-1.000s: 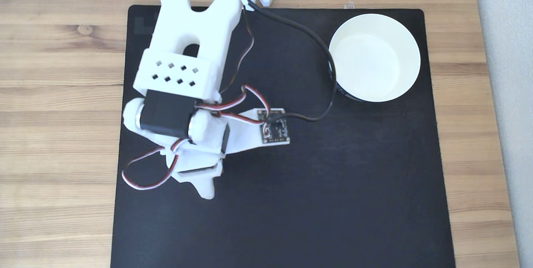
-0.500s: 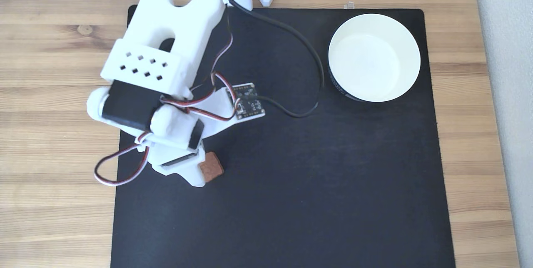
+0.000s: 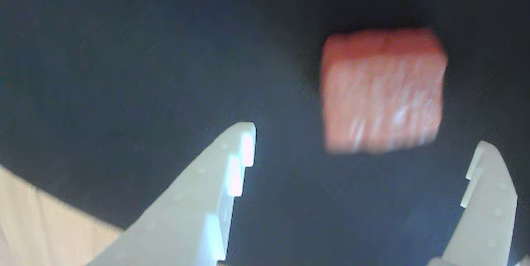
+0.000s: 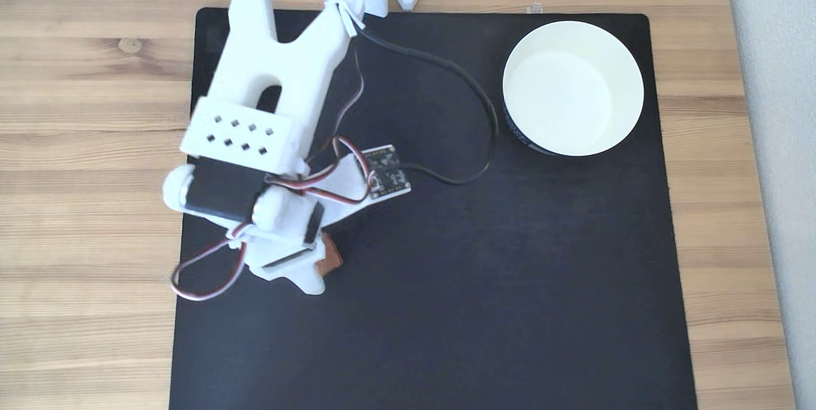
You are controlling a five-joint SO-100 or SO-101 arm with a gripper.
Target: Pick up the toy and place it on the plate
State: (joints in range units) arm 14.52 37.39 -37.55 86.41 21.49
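While the two white fingers (image 3: 488,200) stand wide apart with nothing between them, the toy (image 3: 383,90) lies on the black mat (image 3: 124,71) just beyond their tips, nearer the right finger than the left in the wrist view. It looks a small, stiff block with flat sides and a rough face, so it is probably light and unlikely to slip or crush; the sound hold would be across two opposite flat sides, with the block centred in the gap, which it is not yet. From the fixed view the toy (image 4: 331,254) peeks out at the right edge of the arm's head, near the mat's left side. The plate (image 4: 628,62) sits empty at the far right corner, well apart, on the black mat.
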